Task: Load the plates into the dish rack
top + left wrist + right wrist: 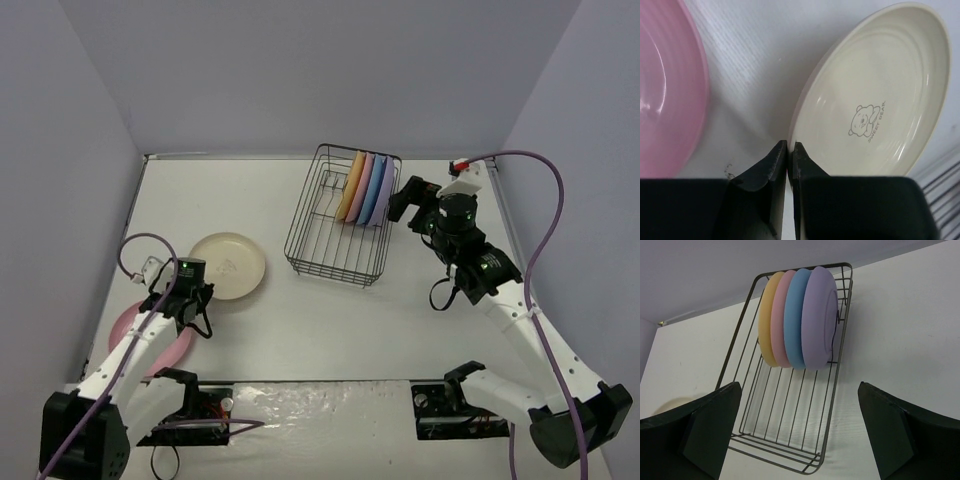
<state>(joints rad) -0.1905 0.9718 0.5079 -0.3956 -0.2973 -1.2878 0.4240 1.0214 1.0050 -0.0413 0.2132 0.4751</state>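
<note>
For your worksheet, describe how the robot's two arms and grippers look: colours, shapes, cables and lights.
Both arms have white link shells, black joints and black bases. The left arm and right arm each trail a looping purple cable. Small green lights glow near each wrist. The left gripper and right gripper have black, wedge-shaped fingers.

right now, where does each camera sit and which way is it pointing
Top external: high behind the bases, looking down on the table; both arms show.
Left wrist: low over the table, facing the cream plate and a pink plate; the left claw pinches the cream rim.
Right wrist: faces the dish rack holding four upright plates; the open right claw frames it.
Top and right wrist share the rack.
</note>
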